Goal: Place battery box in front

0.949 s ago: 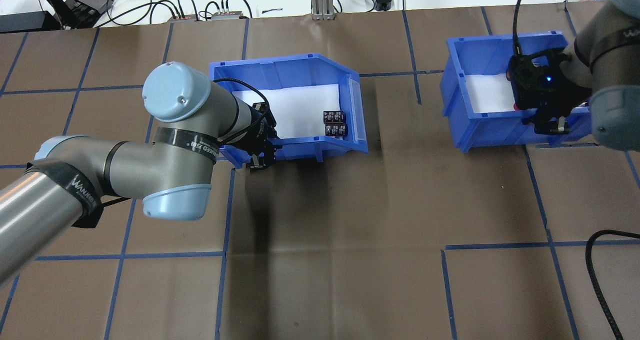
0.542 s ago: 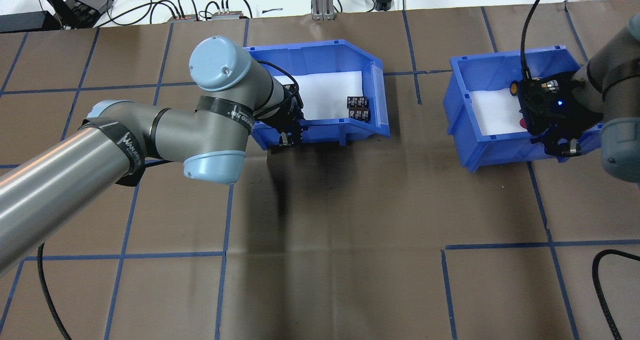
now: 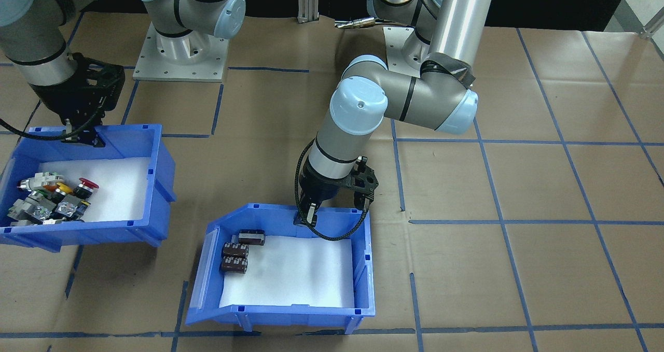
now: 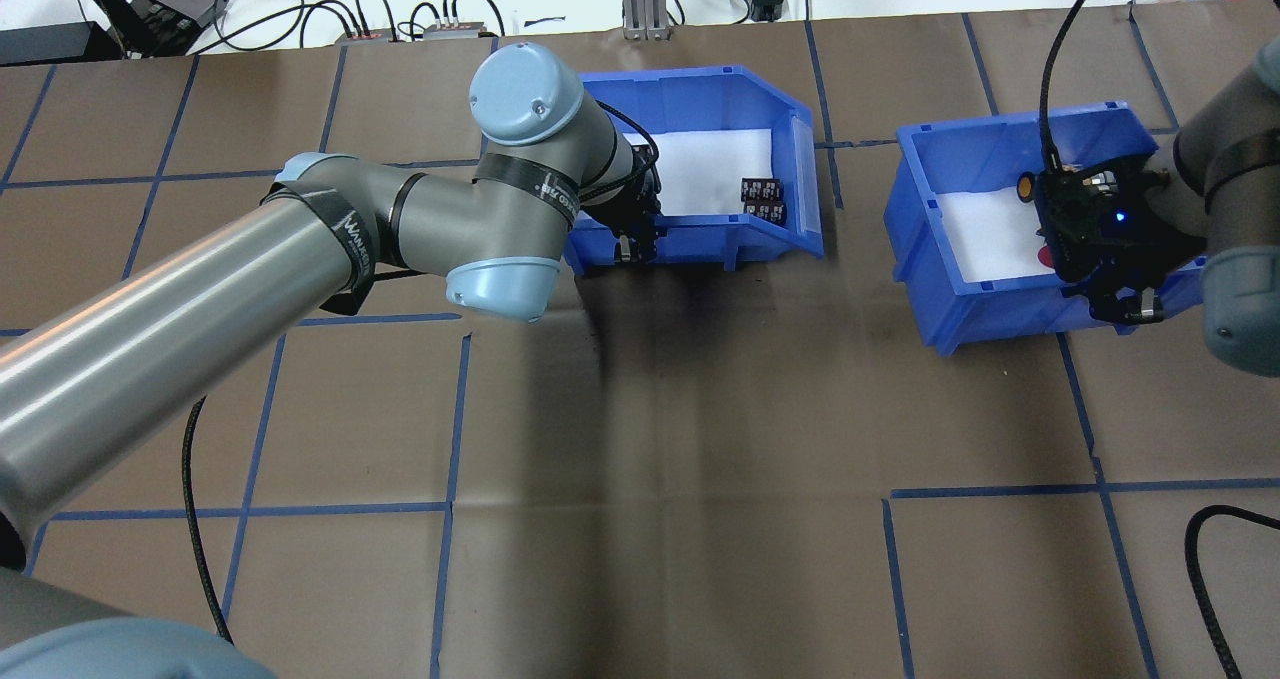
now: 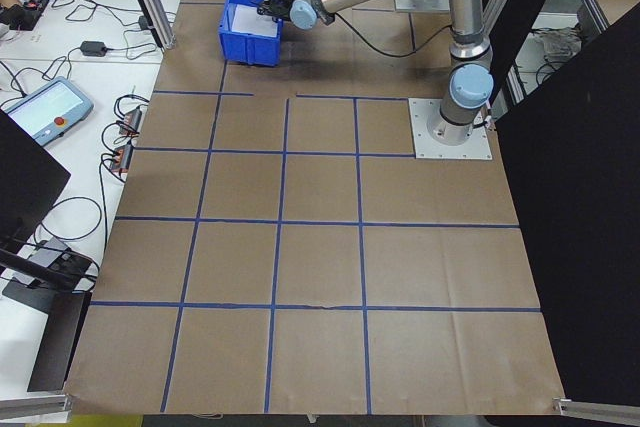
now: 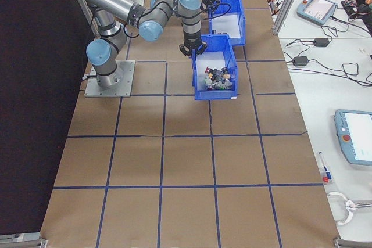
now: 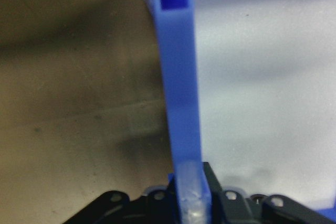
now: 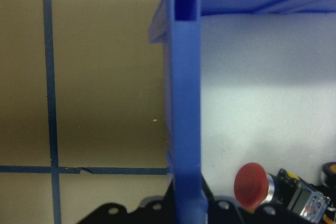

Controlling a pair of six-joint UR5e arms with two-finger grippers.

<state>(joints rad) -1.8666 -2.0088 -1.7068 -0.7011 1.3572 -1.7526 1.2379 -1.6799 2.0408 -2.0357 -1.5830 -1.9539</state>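
Left gripper (image 3: 307,213) fingers clamped on the robot-side long wall of the blue plastic battery box with white foam floor (image 3: 363,248), near its closed end. Box sits mid-table, just beside the second blue bin of push-button switches (image 3: 158,186). Long axis runs across the table, sloped end facing that bin. Right gripper (image 4: 1120,304) fingers pinch the switch bin's near wall.

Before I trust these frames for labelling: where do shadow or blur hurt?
Overhead exterior: a dark shadow falls on the table in front of the battery box. Left wrist-mounted: soft throughout, the clamped wall's near end blurred pale at the left gripper. Right wrist-mounted: sharper; the red push-button reads clearly.
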